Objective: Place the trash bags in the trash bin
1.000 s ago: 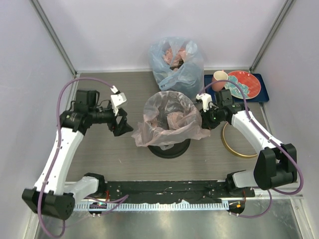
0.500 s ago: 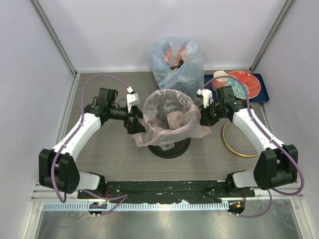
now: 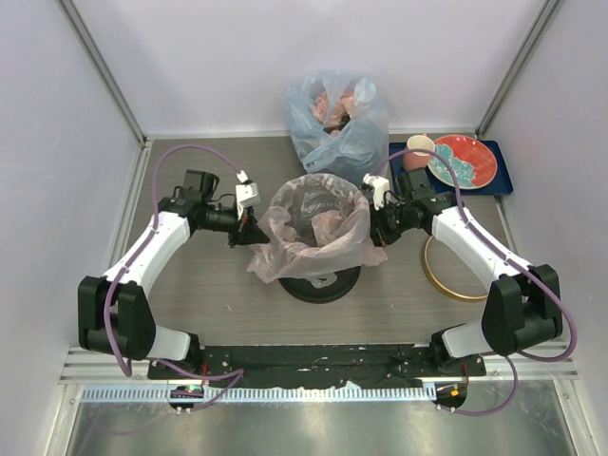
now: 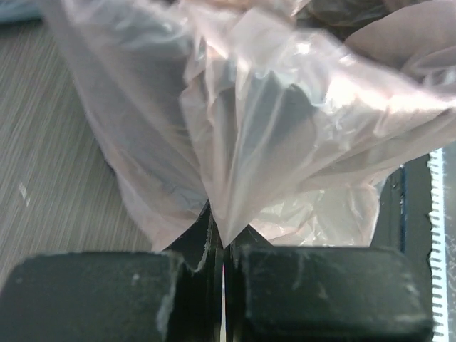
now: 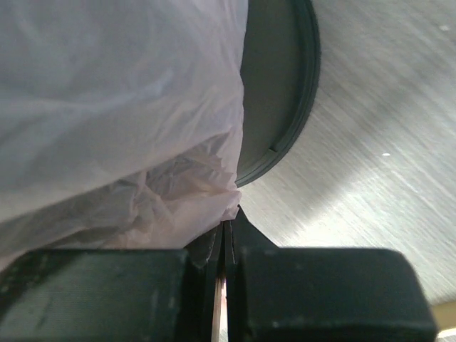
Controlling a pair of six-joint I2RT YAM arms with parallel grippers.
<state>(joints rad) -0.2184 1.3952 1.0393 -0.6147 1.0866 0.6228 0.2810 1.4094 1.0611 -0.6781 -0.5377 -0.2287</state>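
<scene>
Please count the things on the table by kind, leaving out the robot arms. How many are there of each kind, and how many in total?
Bags: 2 (pink bag, bluish bag)
Bin: 1
Hoop: 1
Tray: 1
Plate: 1
Cup: 1
Total: 7

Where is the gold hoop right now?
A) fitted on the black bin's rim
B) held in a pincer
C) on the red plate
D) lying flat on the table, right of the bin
D: the gold hoop lies flat on the table, to the right of the black trash bin and apart from it.
</scene>
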